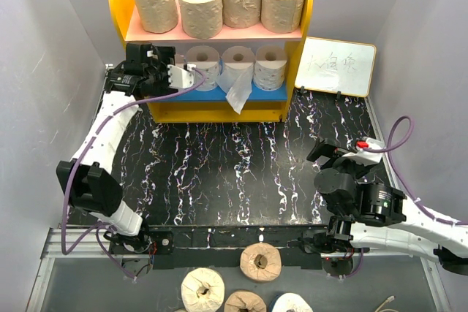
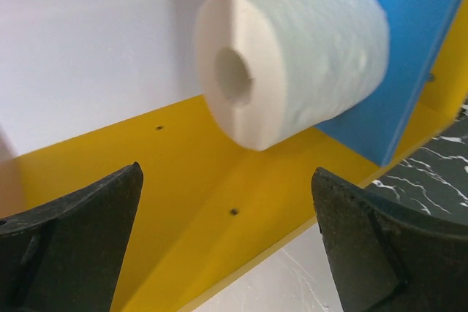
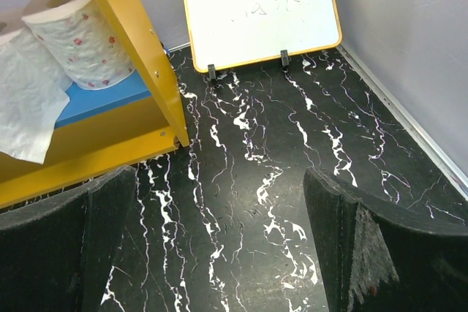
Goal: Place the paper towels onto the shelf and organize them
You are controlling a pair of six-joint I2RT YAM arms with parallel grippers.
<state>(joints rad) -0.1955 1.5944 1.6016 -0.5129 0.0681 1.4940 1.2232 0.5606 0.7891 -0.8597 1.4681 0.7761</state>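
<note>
The shelf (image 1: 118, 5) stands at the back with yellow side panels. Four tan-brown paper towels (image 1: 199, 7) stand on its pink upper board. Four white rolls (image 1: 238, 60) show on the blue lower board: two plain ones at left, one trailing a loose sheet (image 1: 238, 95), and a pink-dotted one (image 1: 270, 63) at right. My left gripper (image 1: 183, 77) is open and empty at the lower tier's left end, just short of the leftmost white roll (image 2: 292, 56). My right gripper (image 1: 325, 153) is open and empty over the table, right of the shelf.
A small white writing board (image 1: 336, 66) leans right of the shelf, also in the right wrist view (image 3: 259, 12). Several more rolls (image 1: 261, 261) lie below the table's near edge. The marbled black tabletop (image 1: 234, 173) spreads in front of the shelf.
</note>
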